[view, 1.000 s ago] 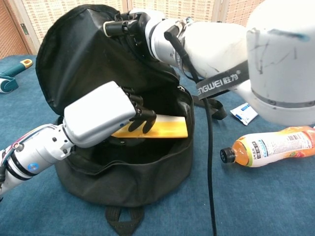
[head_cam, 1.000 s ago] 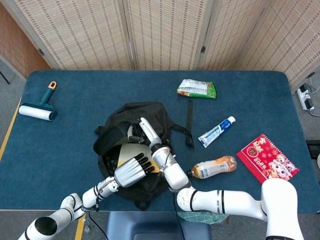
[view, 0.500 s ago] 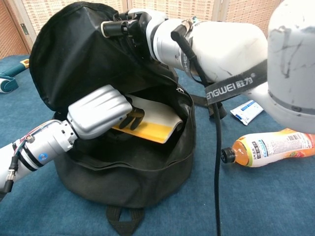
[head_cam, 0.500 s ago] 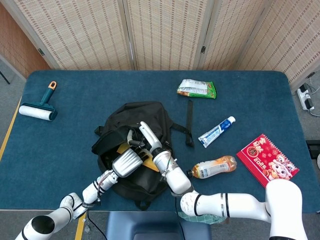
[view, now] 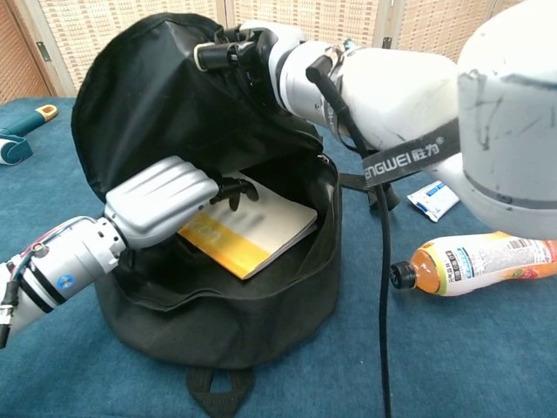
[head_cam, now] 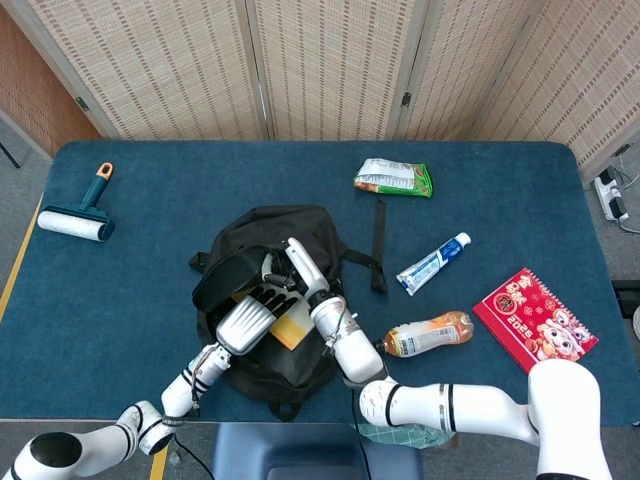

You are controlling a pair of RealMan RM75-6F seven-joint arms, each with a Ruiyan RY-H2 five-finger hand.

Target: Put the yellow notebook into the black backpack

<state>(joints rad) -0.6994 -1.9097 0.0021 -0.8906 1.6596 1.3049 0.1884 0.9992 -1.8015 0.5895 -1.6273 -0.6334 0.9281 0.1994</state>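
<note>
The yellow notebook (view: 248, 231) lies tilted inside the open mouth of the black backpack (view: 226, 335), which sits on the near middle of the blue surface (head_cam: 150, 260). The left robot hand (view: 165, 205) rests on the notebook's left end, fingers curled over it. The right robot hand (view: 248, 52) grips the backpack's raised flap at the far side, holding it open. An orange bottle (view: 474, 261) lies to the right.

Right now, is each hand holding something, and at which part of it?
The right hand grips the black backpack by its raised top flap. The left hand rests on the yellow notebook at its upper edge; a real grip cannot be told.
</note>
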